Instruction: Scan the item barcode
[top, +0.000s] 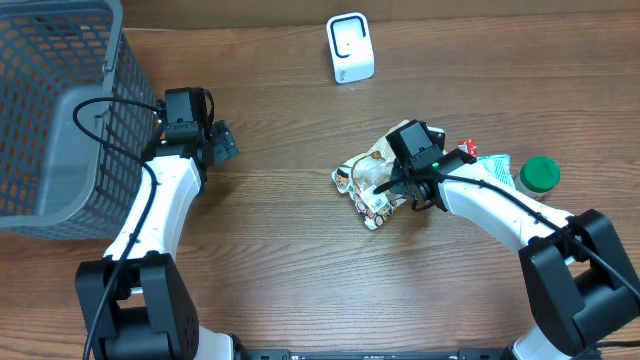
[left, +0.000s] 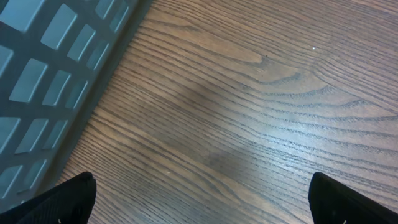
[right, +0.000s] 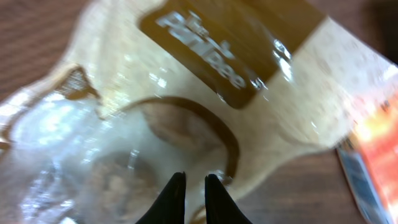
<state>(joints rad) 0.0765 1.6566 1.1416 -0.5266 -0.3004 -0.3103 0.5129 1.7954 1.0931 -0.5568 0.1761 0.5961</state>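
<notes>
Watching the snack bag (top: 370, 185) first: cream and brown, crinkled, it lies flat on the wooden table (top: 290, 250) directly under the right pincer (right: 194, 199). From the wrist we see the two dark fingertips almost together with only a thin slit between them, right over the clear window of the bag. We cannot tell whether they are pinching the film or just resting against it. Behind that pincer's wrist sit a red packet (top: 467, 150), a teal one (top: 495, 168) and a green-lidded jar (top: 540, 175), bunched close. The white scanner (top: 350, 47) stands well apart from it, toward the far edge. Over on the other side the left pincer (top: 222, 143) hangs spread wide and empty above bare wood, with the grey mesh basket (top: 50, 120) just beside it.
</notes>
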